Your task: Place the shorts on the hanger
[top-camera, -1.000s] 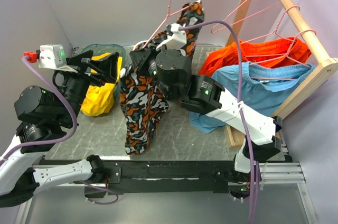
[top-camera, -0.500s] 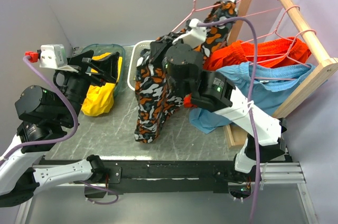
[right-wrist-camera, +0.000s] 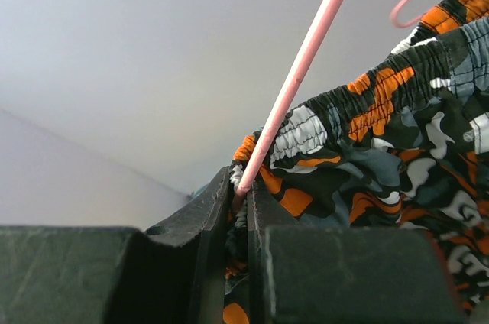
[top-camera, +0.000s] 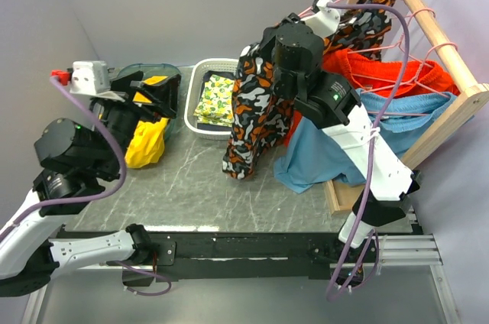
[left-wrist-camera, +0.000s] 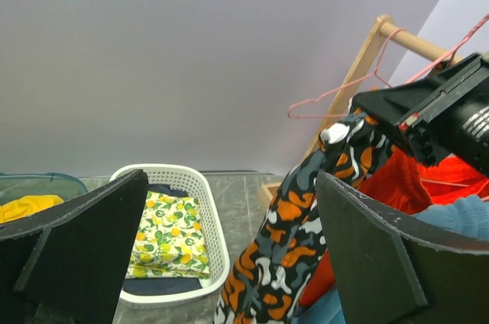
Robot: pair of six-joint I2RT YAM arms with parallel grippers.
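The grey desk point(top-camera: 153, 194) fills the lower middle of the overhead view, and a wooden rack point(top-camera: 451, 41) slants down the upper right. The shorts point(top-camera: 256, 114) hang at upper centre, waistband raised toward the rack and legs trailing down over the desk. Just to their right, blue shorts point(top-camera: 328, 148) and orange shorts point(top-camera: 382, 72) drape from the rack. A white basket point(top-camera: 195, 95) sits to their left. The pink hanger point(right-wrist-camera: 306, 64) rises diagonally from the right end effector point(right-wrist-camera: 238, 186), which is clamped tight on its wire with the waistband bunched against it. At the left of the frame, the left end effector point(left-wrist-camera: 229, 179) is spread wide, holding nothing.
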